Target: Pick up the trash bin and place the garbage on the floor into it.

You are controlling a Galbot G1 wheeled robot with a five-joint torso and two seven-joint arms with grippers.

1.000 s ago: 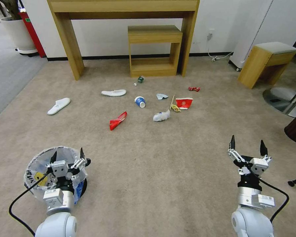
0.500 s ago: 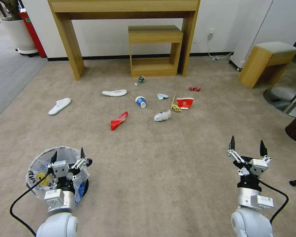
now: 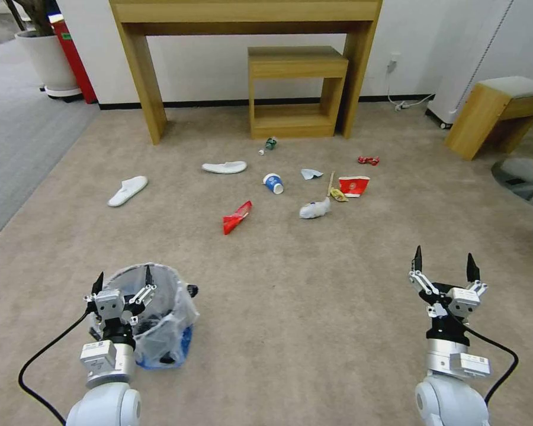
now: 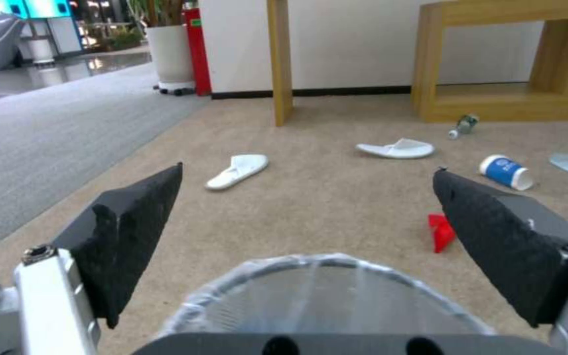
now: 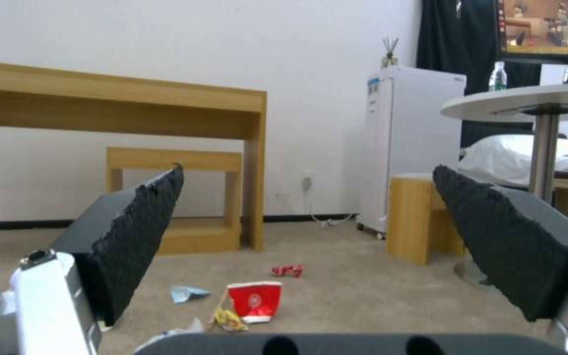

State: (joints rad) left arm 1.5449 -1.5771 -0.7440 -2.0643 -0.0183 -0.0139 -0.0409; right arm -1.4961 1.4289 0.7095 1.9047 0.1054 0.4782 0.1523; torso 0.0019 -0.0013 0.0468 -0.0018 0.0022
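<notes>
Bin (image 3: pixel 160 319) now upright, L tool (image 3: pixel 122 279) spread, maybe untouching

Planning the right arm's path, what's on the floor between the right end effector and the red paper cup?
Bare beige carpet in the head view, from the open right end effector to the red paper cup.

Both arms are glossy white with silver wrist housings and looping black cables. The left gripper (image 3: pixel 122 279) and right gripper (image 3: pixel 443 264) carry black, textured, wedge-shaped fingers (image 4: pixel 141 231) on silver linkages.
</notes>
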